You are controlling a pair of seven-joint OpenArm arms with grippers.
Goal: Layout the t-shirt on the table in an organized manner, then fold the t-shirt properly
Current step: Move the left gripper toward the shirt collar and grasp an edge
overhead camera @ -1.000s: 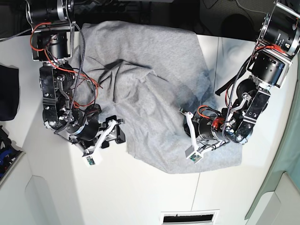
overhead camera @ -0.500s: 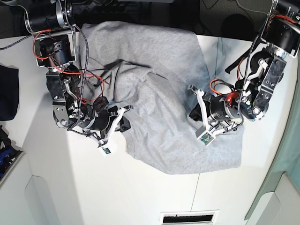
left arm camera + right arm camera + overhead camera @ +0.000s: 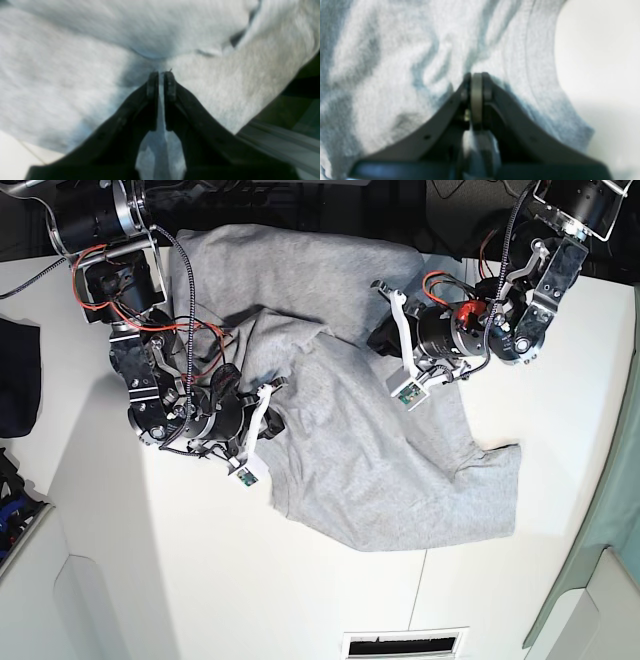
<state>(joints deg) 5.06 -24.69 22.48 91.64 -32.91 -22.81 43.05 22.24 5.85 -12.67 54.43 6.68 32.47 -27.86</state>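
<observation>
The light heather-grey cotton t-shirt [image 3: 370, 450] lies spread and rumpled on the large white smooth table [image 3: 300, 590]. Its upper part reaches the table's far edge, and its lower corner lies flat towards the near right in the base view.

The left gripper [image 3: 161, 75], on the right of the base view, is over the shirt's upper right area. Its black fingers [image 3: 152, 85] are clenched on a thin fold of grey fabric, which shows in the narrow slit between them. Cloth rises around the tips.

The right gripper [image 3: 476, 76], on the left of the base view, sits at the shirt's left edge. Its fingers [image 3: 486, 87] are pressed fully together against the wrinkled fabric; whether cloth is pinched between them cannot be told.

A dark navy cloth [image 3: 18, 380] lies at the table's left edge, well apart from the shirt.
</observation>
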